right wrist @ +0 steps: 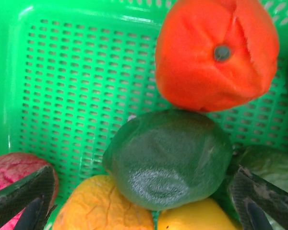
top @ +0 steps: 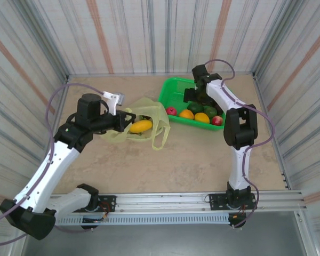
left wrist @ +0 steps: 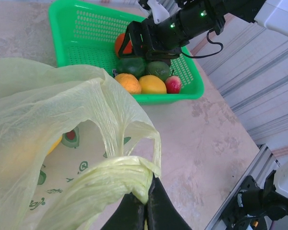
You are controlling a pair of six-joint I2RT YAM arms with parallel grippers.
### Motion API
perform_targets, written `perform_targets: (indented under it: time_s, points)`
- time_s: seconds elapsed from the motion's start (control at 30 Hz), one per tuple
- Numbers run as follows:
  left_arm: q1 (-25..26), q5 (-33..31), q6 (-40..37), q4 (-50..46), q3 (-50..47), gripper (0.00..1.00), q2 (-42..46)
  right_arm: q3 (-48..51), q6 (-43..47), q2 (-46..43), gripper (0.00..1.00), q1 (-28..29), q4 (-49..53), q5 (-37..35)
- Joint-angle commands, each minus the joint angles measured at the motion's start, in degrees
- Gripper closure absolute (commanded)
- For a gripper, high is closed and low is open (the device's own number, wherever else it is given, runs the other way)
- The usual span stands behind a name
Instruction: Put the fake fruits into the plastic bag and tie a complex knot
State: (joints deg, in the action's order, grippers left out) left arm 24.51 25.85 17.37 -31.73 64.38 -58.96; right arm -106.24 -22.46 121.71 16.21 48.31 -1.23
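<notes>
Status: the left gripper is clamped shut on a bunched handle strip of the plastic bag, and no gap is seen between the fingers. The bag is held open on the table, just left of the green basket. One yellow mango is seen inside, its long axis roughly left-right in the top view. The second handle loop lies slack, pointing toward the near edge.

The right gripper is spread wide inside the basket and straddles a green avocado; whether it is touched cannot be told. A red fruit is pressed against the avocado's far side.

Avocado pictures are printed on the bag. The small print beside them cannot be read.
</notes>
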Motion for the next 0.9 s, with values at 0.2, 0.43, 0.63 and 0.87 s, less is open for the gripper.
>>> perform_targets:
  time_s: [0.2, 0.43, 0.63, 0.87]
  points:
    - [0.89, -1.06, -2.07, -1.5, 0.76, 1.0, 0.04, -3.08, -1.0, 4.95, 0.01, -0.83, 3.54, -0.75]
    - [0.89, -1.25, -2.16, -1.44, 0.48, 1.0, 0.06, -4.82, 0.29, 8.36, 0.01, -0.91, 2.89, -1.57]
    - [0.89, -2.06, -2.76, -1.69, 0.4, 1.0, 0.31, -5.2, 0.22, 9.76, 0.04, -1.09, 2.02, -0.98]
    - [0.89, -2.55, -3.26, -1.83, 0.48, 1.0, 0.17, -3.1, 0.73, 6.14, 0.14, -1.09, -0.26, -0.95]
